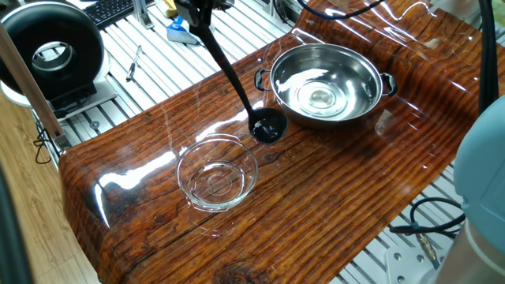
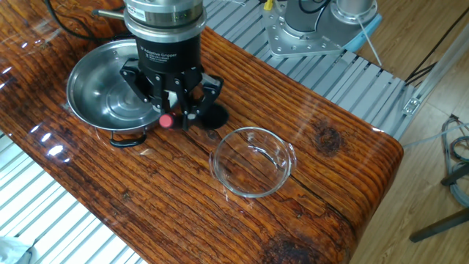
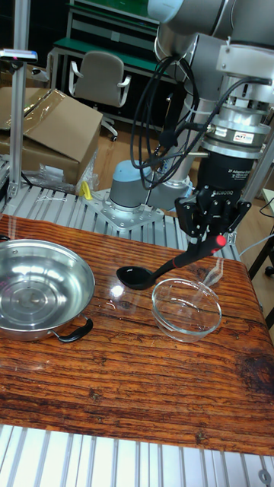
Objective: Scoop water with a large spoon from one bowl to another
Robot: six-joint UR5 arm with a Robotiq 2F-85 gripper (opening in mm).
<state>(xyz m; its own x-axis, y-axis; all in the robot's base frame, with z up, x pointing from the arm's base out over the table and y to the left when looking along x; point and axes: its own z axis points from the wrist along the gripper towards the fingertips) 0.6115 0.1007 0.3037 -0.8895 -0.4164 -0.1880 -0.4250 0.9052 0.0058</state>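
My gripper (image 2: 176, 110) is shut on the red-tipped end of the large spoon (image 3: 176, 262), a black ladle that slants down to the left. Its cup (image 1: 268, 126) hangs low over the wooden table, between the two bowls and over neither. The steel bowl (image 1: 355, 75) with side handles holds water (image 1: 319, 96), seen as faint glints. In front of the cup stands the clear glass bowl (image 1: 189, 162), also seen in the tall fixed view as the glass bowl (image 3: 186, 308), directly under my gripper (image 3: 213, 228). I cannot tell whether the cup holds water.
The glossy wooden table (image 1: 316, 205) sits on a slatted aluminium frame. A black round device (image 1: 51, 51) stands off its far left corner. Behind the table are the robot base (image 2: 308, 26), a cardboard box (image 3: 46, 129) and a chair (image 3: 99, 76).
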